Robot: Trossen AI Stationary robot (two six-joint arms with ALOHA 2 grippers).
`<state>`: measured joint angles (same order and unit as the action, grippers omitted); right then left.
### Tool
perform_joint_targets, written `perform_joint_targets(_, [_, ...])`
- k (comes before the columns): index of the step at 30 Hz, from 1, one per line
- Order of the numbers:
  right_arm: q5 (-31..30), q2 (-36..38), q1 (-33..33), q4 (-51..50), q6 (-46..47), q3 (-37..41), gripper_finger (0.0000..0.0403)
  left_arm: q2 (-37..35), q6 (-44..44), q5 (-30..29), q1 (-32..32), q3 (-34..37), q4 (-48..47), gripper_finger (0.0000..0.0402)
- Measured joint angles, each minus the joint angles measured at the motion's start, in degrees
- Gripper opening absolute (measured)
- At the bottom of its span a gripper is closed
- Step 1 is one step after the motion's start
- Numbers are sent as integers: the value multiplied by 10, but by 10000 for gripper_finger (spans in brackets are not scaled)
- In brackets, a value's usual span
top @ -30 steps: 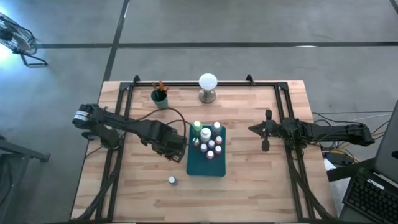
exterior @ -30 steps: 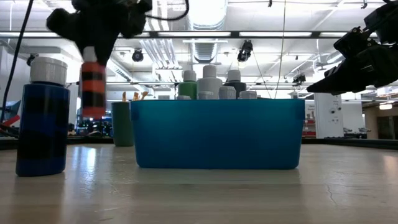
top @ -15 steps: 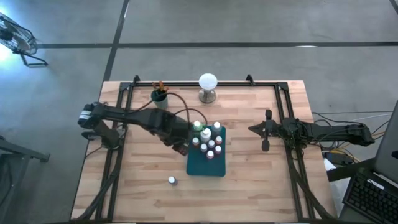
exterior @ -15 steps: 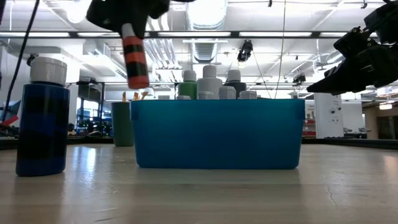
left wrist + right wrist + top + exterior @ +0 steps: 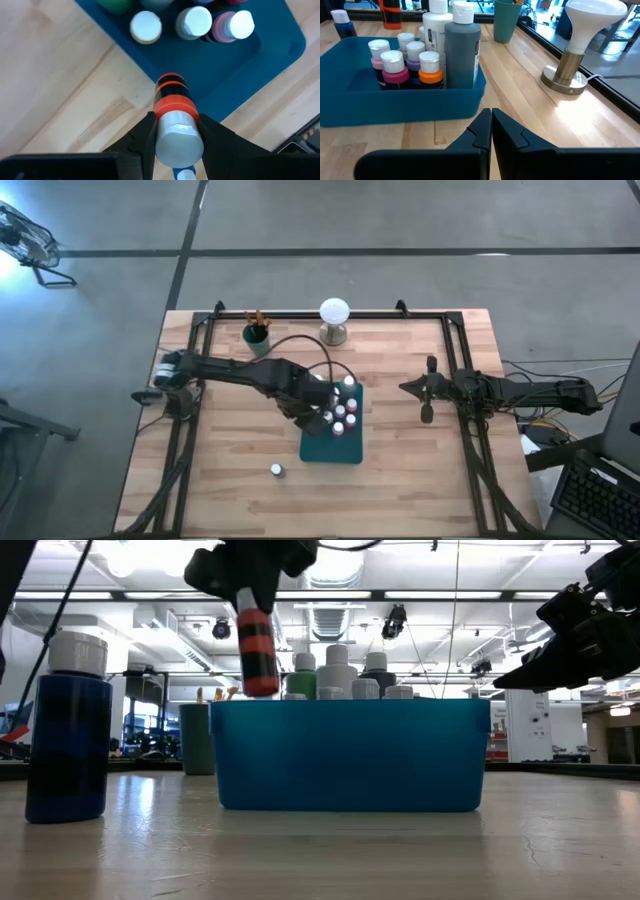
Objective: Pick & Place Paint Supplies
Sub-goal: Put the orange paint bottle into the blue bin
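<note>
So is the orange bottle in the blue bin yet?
Not yet. The left gripper holds the orange bottle in the air, its bottom just above the blue bin's rim.

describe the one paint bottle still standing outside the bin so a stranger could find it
Start at the teal bin mid-table. On the bare wood off its near left corner stands a lone dark blue bottle with a white cap. It alone stands by itself on the table, well apart from the bottles in the bin.

a robotics lab or industrial workshop. a butcher-block table (image 5: pixel 230 480) in a black metal frame (image 5: pixel 300 314) stands on bare concrete floor (image 5: pixel 400 220), with exposed ducts (image 5: pixel 335 615), strip lights and workbenches behind.
</note>
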<state>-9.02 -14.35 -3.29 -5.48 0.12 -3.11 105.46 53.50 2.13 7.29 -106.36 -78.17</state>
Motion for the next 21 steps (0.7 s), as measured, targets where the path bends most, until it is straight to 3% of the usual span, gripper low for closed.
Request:
perform_joint_targets(10, [0, 0, 0, 0, -5, 0, 8, 85, -48, 34, -3, -51, -4, 121])
perform_joint_targets(21, [0, 0, 0, 0, -2, 0, 8, 130, -83, 20, -20, -61, 1, 121])
